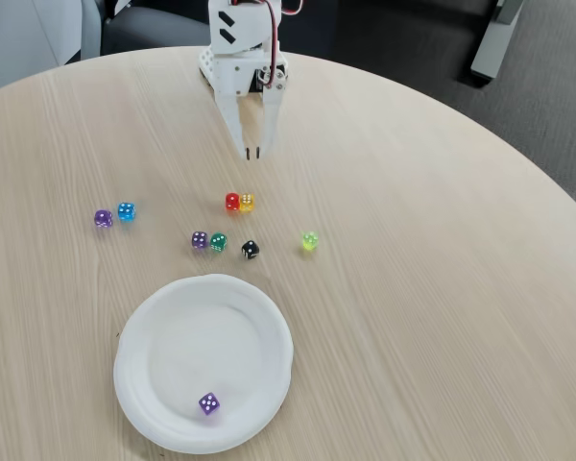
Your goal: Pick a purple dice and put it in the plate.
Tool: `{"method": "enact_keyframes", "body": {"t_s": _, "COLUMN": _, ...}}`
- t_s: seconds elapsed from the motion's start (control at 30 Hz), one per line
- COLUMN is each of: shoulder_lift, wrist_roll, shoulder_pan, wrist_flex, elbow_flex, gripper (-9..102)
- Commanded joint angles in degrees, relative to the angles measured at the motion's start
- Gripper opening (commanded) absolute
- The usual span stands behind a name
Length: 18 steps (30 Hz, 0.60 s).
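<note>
A round, pale wood-grain surface is seen from above and slightly in front in the fixed view. At the far edge stands a white robot arm, its end effector pointing down toward the surface with its two slim white fingers nearly pressed together, only a thin gap between the dark tips, and nothing held between them.

Near the bottom, left of centre, lies a large round white paper plate with a shallow raised rim. Inside it, close to the near rim, sits one purple dice: a tiny see-through violet cube with white dots (five show on its top face).

Two more purple dice rest on the bare surface. One lies just beyond the plate's far rim, touching or almost touching a dark green die on its right. The other sits farther left, just beside a clear blue die.

Other small dice are scattered in the middle of the surface. A red die and an orange die sit side by side, touching, a little below the end effector's tips. A black die with white dots lies to the right of the green one, and a yellow-green die rests farther right, apart from the rest.

Beyond the surface, dark grey carpet shows.
</note>
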<state>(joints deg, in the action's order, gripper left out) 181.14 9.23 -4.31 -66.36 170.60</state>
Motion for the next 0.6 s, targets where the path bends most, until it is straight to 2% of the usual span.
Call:
{"method": "enact_keyframes", "body": {"t_s": 0.0, "shoulder_lift": 0.6, "wrist_roll": 0.4, "shoulder_pan": 0.4, "wrist_flex": -0.2, "elbow_flex": -0.3, "gripper": 4}}
{"method": "enact_keyframes", "body": {"t_s": 0.57, "shoulder_lift": 0.6, "wrist_roll": 0.6, "shoulder_pan": 0.3, "wrist_flex": -0.2, "elbow_flex": -0.3, "gripper": 5}}
